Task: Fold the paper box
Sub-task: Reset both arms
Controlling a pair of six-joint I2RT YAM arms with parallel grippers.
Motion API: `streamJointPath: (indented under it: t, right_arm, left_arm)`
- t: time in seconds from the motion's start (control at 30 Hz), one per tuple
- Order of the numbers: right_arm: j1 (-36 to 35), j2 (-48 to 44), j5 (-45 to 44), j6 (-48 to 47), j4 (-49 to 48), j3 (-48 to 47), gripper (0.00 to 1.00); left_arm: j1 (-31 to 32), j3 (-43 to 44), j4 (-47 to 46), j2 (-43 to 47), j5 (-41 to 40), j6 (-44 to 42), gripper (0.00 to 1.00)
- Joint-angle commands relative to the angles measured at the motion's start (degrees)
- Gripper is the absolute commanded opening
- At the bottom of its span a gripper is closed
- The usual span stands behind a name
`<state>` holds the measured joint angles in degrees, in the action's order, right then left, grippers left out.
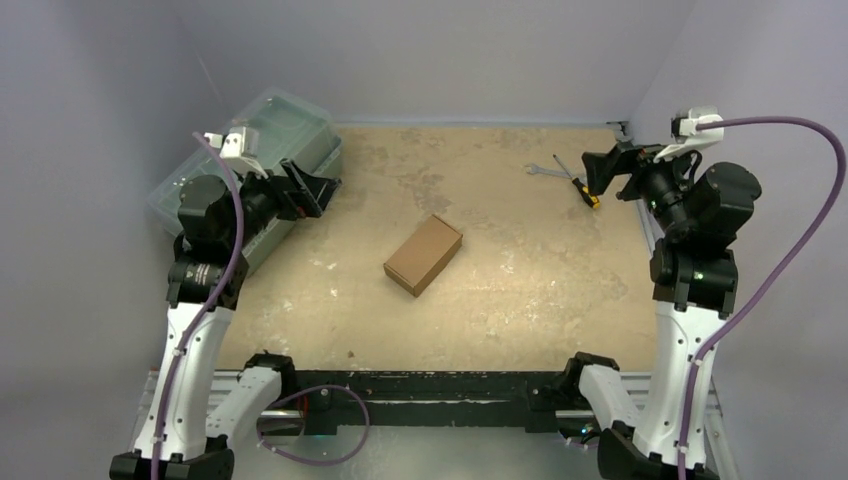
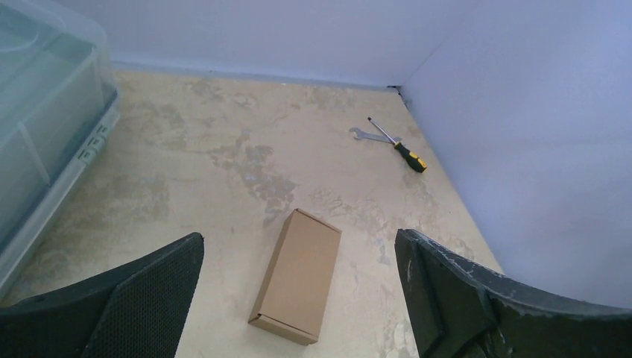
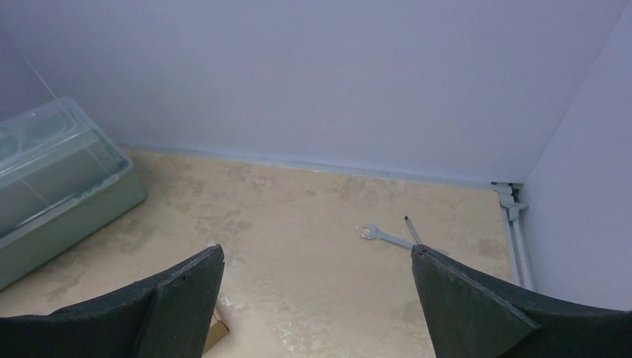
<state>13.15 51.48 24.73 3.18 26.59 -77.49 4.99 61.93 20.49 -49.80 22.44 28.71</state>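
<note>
One corner of the paper box shows past the right hand.

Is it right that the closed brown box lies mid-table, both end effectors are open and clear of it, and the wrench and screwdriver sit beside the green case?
No. The top view shows the wrench and screwdriver at the far right, across from the green case. The rest holds: paper box closed in the middle, left end effector and right end effector open, clear of it.
</note>
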Motion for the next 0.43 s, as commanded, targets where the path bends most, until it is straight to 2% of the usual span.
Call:
streamJointPath:
  t: [0.0, 0.1, 0.4]
  right_arm:
    - [0.0, -1.4, -1.0, 3.7, 2.4, -1.7, 0.99]
    - [0.0, -1.9, 1.6, 3.7, 2.1, -1.6, 0.99]
    - [0.0, -4.4, 1.1, 0.9, 0.9, 0.5, 0.99]
  left_arm:
    - [-0.2, 1.8, 1.4, 0.0, 0.3, -1.7, 0.99]
    - [-0.1, 1.9, 1.3, 0.5, 1.1, -1.8, 0.99]
    - [-0.1, 0.6, 0.4, 1.2, 1.7, -2.2, 0.99]
